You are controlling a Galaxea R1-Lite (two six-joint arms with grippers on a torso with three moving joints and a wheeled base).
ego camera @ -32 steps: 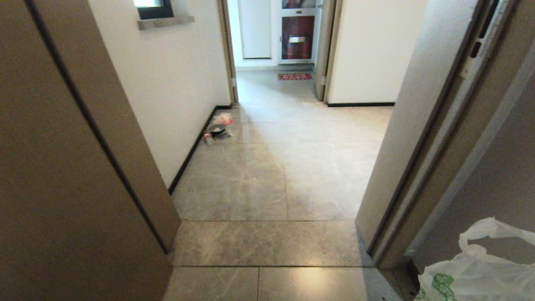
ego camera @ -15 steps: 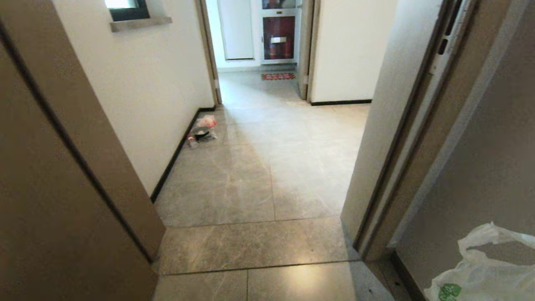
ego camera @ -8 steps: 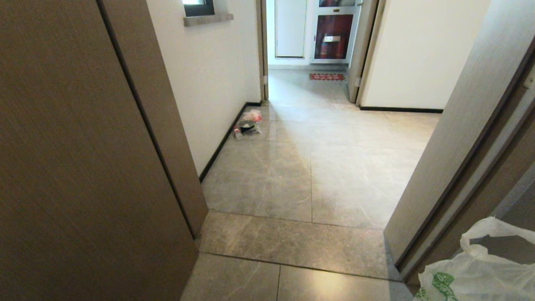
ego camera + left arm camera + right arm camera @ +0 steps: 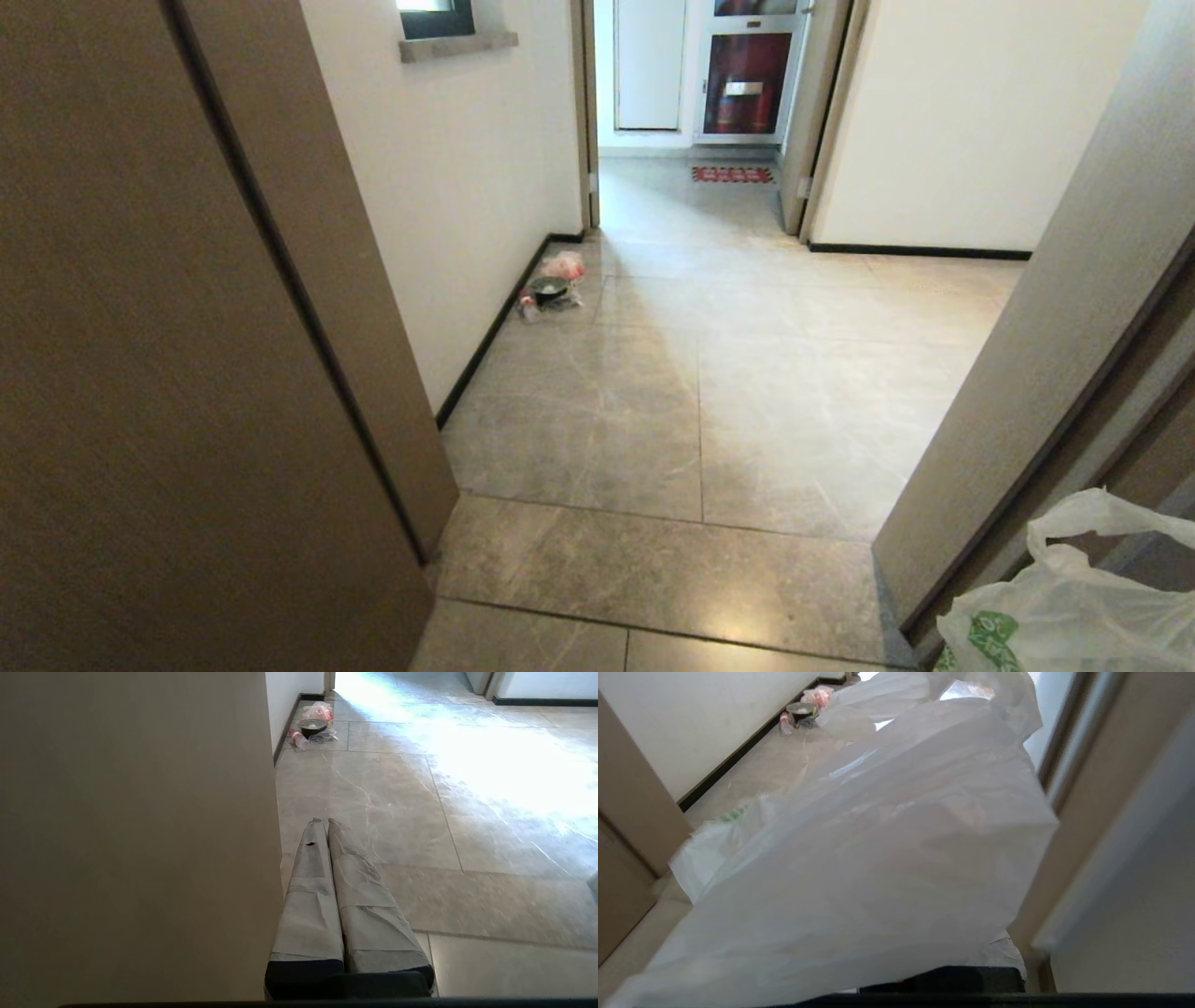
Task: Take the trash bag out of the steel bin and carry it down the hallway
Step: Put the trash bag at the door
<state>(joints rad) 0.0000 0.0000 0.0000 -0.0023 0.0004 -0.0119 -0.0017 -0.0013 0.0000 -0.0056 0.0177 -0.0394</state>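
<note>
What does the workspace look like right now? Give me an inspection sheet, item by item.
Surface: grey marbled floor tiles, sunlit farther along the hallway.
Job's things: the trash bag, white with a green logo, is off the floor at the robot's right side and covers most of the right wrist view; the steel bin is not in view.
Clutter: a small pile of litter on the floor against the left wall's skirting.
Grippers: left claw shut, empty, pointing down the hallway; right claw hidden behind the bag, shut on it.
Cables: nothing seen.
Surroundings: brown door panel close on the left, door frame on the right, open doorway ahead.
</note>
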